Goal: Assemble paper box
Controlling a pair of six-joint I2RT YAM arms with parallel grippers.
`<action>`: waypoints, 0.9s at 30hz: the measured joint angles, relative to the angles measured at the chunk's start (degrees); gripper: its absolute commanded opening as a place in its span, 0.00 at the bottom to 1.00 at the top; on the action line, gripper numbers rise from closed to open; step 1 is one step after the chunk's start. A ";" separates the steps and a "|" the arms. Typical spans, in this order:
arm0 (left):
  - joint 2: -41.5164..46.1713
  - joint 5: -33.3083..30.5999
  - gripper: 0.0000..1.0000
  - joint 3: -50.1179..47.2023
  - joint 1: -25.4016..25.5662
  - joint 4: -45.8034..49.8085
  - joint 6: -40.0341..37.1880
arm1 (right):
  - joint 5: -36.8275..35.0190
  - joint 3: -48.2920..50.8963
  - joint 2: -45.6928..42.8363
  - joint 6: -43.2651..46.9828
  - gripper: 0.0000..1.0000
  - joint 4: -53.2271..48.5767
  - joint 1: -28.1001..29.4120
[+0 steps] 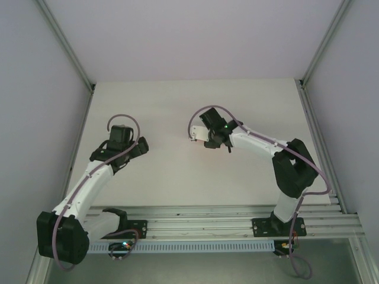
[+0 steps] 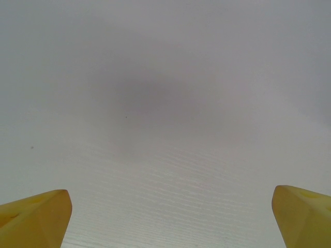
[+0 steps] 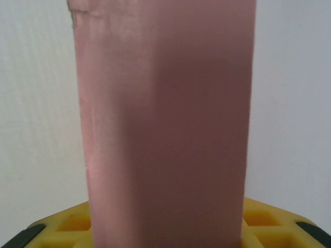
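The salmon-pink paper box [image 3: 165, 129] rises as a tall closed block right in front of the right wrist camera, its lower end between yellow fingers [image 3: 67, 225]. My right gripper [image 1: 218, 141] is shut on it, low over the middle of the white table [image 1: 177, 177]; from above the wrist covers the box. Left of centre, my left gripper [image 1: 141, 147] stands open. Its yellow fingertips [image 2: 36, 217] sit wide apart at the frame's lower corners, with bare table between them.
Aluminium rails [image 1: 207, 216] carrying both arm bases run along the near edge. Slanted frame posts [image 1: 65, 44] and pale walls close in the table at left, right and back.
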State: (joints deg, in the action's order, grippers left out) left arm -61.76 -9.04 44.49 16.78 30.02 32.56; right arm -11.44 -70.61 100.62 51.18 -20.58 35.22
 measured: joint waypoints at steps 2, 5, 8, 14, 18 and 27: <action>0.00 0.00 1.00 -0.20 -0.02 0.00 -0.02 | -1.33 3.80 -0.13 3.28 0.37 6.75 0.26; 0.00 0.02 1.00 -0.48 0.00 0.02 -0.02 | -2.36 7.87 -0.13 6.95 0.40 12.85 0.59; 0.00 0.02 1.00 -0.52 0.00 0.02 -0.02 | -2.93 10.27 -0.15 8.48 0.54 16.79 1.07; 0.00 0.02 1.00 -0.55 -0.02 0.00 -0.02 | -2.62 8.72 -0.22 5.64 1.00 11.45 1.60; 0.00 0.24 1.00 -0.52 -0.07 0.00 -0.24 | 1.38 7.52 -2.45 1.51 1.00 4.83 1.60; 0.00 0.17 1.00 -0.28 -0.07 -3.50 -5.27 | 12.70 9.27 -21.53 -12.98 1.00 -1.42 -0.66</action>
State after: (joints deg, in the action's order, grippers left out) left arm -61.76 -8.86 44.21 16.71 26.52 27.29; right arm 1.26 -61.34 79.09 38.20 -22.00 34.57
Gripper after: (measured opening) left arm 0.997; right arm 0.995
